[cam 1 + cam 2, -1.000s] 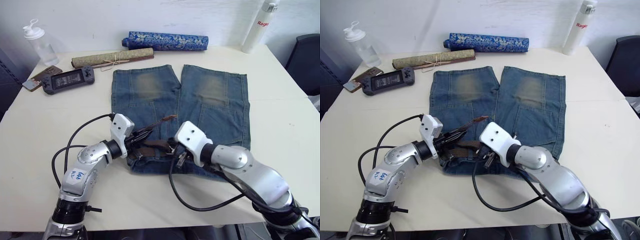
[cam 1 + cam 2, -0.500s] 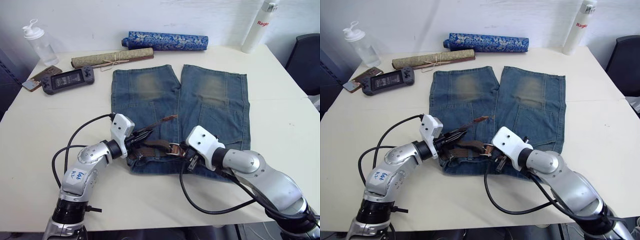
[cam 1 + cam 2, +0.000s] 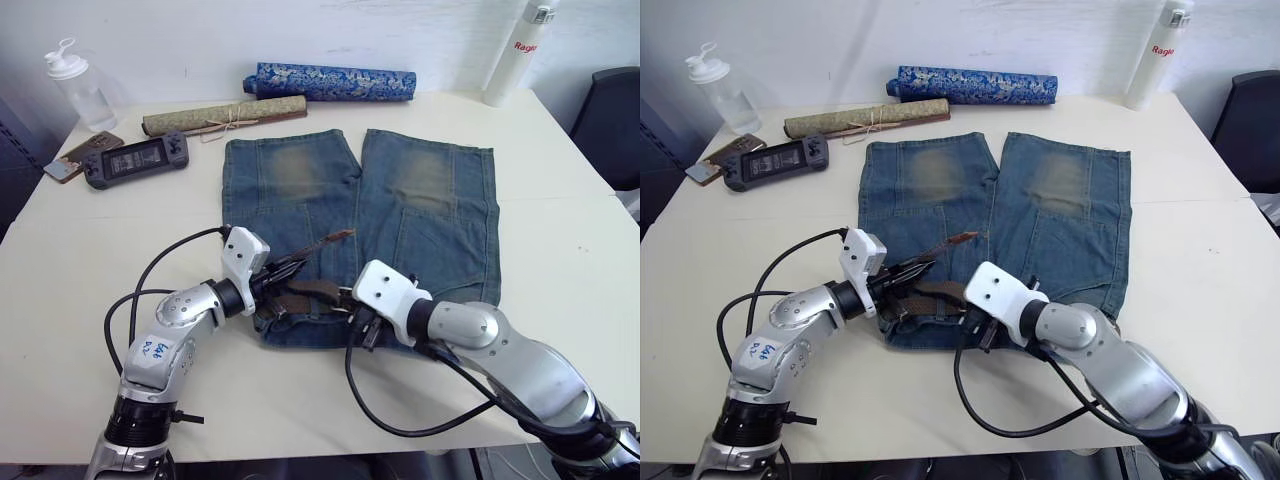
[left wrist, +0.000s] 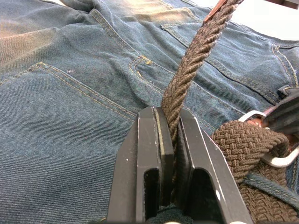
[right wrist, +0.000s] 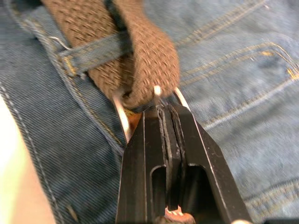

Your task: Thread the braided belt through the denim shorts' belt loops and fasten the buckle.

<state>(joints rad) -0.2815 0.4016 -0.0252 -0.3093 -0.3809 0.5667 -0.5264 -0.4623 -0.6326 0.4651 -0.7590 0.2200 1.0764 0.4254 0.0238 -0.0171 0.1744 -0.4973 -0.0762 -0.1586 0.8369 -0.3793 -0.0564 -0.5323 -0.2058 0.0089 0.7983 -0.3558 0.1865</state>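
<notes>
The braided belt (image 4: 194, 60) lies along the near waistband of the denim shorts (image 3: 420, 215), which are spread flat on the tabletop (image 3: 560, 250) with their legs pointing to the far side. One run of the strap passes under a belt loop (image 5: 91, 53) and folds back through the silver buckle (image 5: 120, 109), while the free end with its tan tip (image 3: 338, 236) rises slantwise over the left leg. The left pincer (image 4: 169, 135) is clenched on that free strap, the braid squeezed between its two black fingers. The right pincer (image 5: 167, 122) is clamped at the buckle, apparently nipping its prong or frame edge right where the strap folds over it.

The risk here, as I judge it, is the thin metal slipping out of the right pincer's hold, since so little of it is caught; the buckle would then tip flat and the tip could not be fed in. A hard tug from the left could also bunch the waistband and drag the shorts toward the near edge.

Well beyond, a blue patterned roll (image 3: 330, 82), a tan roll (image 3: 222, 115), a handheld game console (image 3: 135, 160) and two bottles (image 3: 75, 85) stand clear of the work
</notes>
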